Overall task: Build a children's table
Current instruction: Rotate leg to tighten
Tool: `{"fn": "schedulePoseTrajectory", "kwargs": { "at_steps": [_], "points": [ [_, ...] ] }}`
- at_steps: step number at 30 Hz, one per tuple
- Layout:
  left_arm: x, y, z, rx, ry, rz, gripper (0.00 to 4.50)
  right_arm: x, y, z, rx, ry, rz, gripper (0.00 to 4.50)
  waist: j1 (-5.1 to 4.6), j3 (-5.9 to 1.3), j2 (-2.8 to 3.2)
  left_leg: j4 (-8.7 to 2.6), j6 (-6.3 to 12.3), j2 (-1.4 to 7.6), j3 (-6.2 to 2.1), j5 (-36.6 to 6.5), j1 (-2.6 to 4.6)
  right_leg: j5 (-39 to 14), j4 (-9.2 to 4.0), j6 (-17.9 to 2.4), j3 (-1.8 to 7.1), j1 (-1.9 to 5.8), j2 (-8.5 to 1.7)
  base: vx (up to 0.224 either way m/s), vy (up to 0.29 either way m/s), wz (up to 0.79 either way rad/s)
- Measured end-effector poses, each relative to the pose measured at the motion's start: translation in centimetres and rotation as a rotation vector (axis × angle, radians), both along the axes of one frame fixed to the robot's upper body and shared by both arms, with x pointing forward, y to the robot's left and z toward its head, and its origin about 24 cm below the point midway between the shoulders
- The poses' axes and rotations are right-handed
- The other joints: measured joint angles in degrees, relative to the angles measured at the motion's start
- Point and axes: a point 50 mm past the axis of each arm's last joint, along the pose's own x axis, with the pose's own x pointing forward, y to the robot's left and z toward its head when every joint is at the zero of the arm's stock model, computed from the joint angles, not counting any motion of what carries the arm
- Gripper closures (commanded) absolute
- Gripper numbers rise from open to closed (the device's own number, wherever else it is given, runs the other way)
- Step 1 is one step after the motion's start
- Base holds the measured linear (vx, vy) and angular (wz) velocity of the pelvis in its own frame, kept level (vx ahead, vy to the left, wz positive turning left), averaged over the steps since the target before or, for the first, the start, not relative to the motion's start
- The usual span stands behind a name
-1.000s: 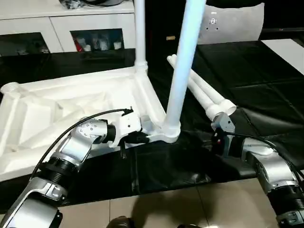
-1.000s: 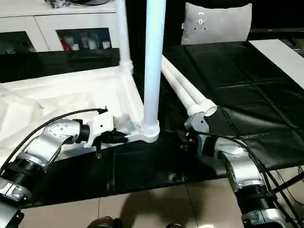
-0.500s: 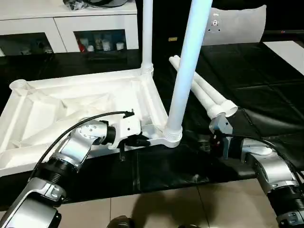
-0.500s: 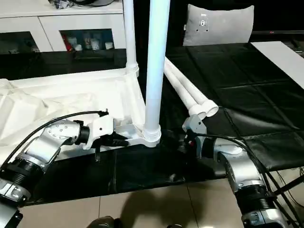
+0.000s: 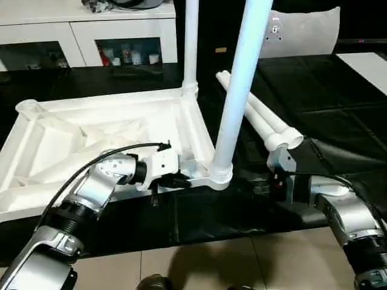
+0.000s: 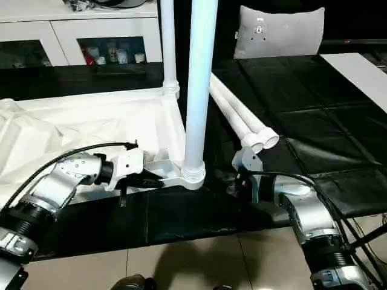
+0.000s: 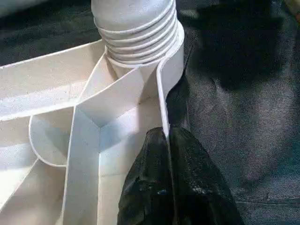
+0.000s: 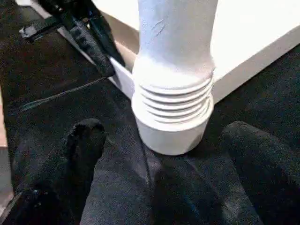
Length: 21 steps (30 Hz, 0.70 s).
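the upturned table top [image 5: 91, 130] lay on the black bench [image 5: 338, 115], its rim pinched in the left fingers [image 7: 154, 187]. the right fingers [image 8: 84, 140] stood wide apart and empty, flanking the near corner leg [image 5: 239, 90]. judged best: keep that pinch firm while the leg is gripped low and twisted straight.

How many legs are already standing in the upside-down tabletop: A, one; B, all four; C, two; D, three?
C: two legs stand upright in corner sockets of the tabletop, the near leg and the far leg, while two more legs lie loose on the black sheet.
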Motion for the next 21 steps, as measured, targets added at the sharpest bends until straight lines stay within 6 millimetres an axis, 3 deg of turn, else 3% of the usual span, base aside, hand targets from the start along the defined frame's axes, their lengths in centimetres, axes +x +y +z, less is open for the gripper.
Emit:
{"fn": "schedulePoseTrajectory", "kwargs": {
  "at_steps": [21],
  "points": [
    [-0.7,-0.5,0.0,0.024,0.018,-0.104,4.50,0.3,1.1,0.5,-0.034,-0.008,0.125,0.04,0.80,-0.05,-0.09,0.13,0.00,0.03,0.03,0.00,0.01,0.00,0.15,-0.01,-0.02,0.04,-0.04,0.000,0.000,0.00]
  ]
}}
